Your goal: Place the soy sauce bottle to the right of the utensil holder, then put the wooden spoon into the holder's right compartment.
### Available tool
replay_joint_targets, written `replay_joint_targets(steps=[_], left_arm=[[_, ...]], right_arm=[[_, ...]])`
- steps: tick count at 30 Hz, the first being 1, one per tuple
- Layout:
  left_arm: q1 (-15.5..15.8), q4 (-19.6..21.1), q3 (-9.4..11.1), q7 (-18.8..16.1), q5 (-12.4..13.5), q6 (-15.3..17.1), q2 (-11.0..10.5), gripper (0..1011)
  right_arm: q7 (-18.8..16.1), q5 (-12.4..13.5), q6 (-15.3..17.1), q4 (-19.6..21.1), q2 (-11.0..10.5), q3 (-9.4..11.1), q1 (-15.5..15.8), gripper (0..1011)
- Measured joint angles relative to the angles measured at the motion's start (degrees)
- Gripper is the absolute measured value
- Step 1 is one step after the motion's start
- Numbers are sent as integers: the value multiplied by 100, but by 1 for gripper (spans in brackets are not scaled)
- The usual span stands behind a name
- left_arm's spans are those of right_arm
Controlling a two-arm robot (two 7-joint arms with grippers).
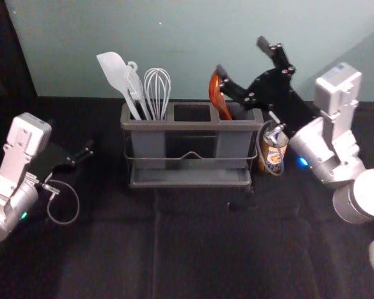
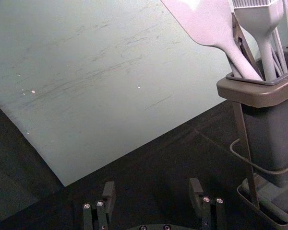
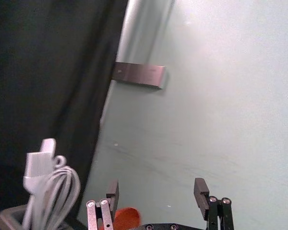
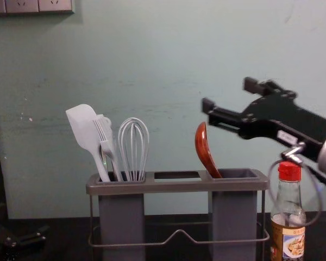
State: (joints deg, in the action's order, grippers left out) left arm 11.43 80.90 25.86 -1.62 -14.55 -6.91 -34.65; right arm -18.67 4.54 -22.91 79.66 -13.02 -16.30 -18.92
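Black bench [image 1: 106, 261]; bottle [image 4: 292, 239] is set at 3 o'clock of holder [image 1: 187, 126], spoon [image 4: 205, 149] in right compartment [image 4: 234, 217]; right tool [image 4: 229, 94], 2 o'clock, and left tool [image 2: 152, 188], 9 o'clock, spread; task judged done.

The clear glass soy sauce bottle with its red cap and illustrated label [image 4: 289, 197] is standing upright just beside the right end of the grey, upright, rectangular utensil holder [image 4: 176, 187]. The glossy reddish-brown wooden spoon [image 4: 202, 145] is leaning left, bowl up, in the holder's right compartment, 1 of 3.
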Motion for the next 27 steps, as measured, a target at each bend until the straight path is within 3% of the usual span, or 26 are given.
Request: replay_joint_targets(steps=[8,10,12,20,22,27], left_arm=[[0,0,0,0,0,0,0,1005],[0,0,0,0,0,0,0,1005],[0,0,0,0,0,0,0,1005],[0,0,0,0,0,0,0,1005],[0,0,0,0,0,0,0,1005],[0,0,0,0,0,0,0,1005]], right_arm=[[316,-57,-196,137,-62,376,230,1002],[632,-216,-340,158,-61,670,370,1002],[837,-338,-399,161,-39,823,445,1002],[1571,-906,-483,132,121,1238,652,1002],[1703,-1018,-414,123,174,1323,720,1002],[1766,-1022,452,236,320,1513,923,1002]])
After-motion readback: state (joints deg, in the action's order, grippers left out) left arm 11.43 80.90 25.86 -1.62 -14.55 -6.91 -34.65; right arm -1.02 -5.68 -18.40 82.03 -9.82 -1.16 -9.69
